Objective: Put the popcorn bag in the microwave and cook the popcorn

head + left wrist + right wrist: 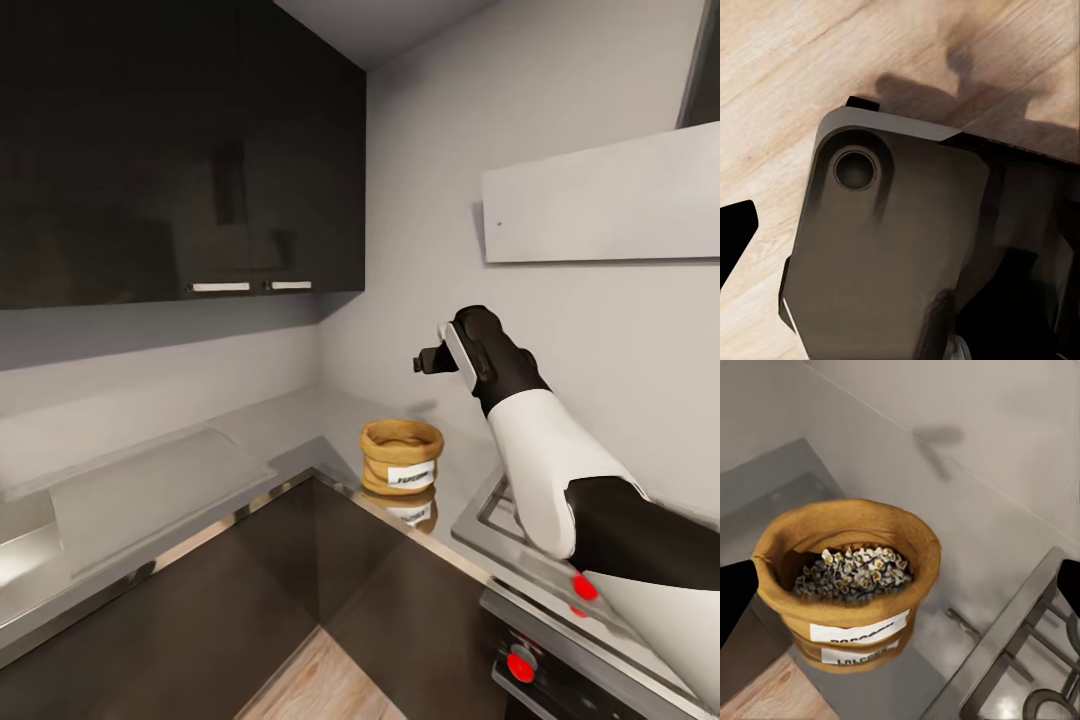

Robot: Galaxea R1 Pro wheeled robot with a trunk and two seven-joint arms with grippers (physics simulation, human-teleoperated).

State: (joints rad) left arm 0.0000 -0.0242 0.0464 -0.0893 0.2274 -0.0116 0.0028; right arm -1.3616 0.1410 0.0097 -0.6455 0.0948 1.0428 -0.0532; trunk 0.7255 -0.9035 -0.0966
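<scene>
Right pincer (425,362) is up in the air above the table (290,420), well clear of the surface, pointing toward the corner. In its wrist view we see the two dark fingertips (735,596) at opposite edges with nothing between them, so the jaws are spread wide and hold nothing.

Popcorn bag (401,457) sits upright on the table at the inner corner, just beside the gas hob (520,530). It lies below the right pincer and slightly nearer us; no contact, clear air gap. From the right wrist view the popcorn bag (847,577) is left of centre, close by the left fingertip, rim rolled down, kernels (855,572) visible inside, white label facing us, and its reflection shows in the shiny table top.

Left pincer: in the left wrist view we see one dark fingertip (735,236) at the frame edge over a wooden floor (787,75), with a grey-brown part of the robot's body (885,255) next to it. We cannot tell whether it is spread or closed.

Dark upper cabinets (180,150) hang over the left run of the table; red knobs (521,666) sit on the front below the hob.
</scene>
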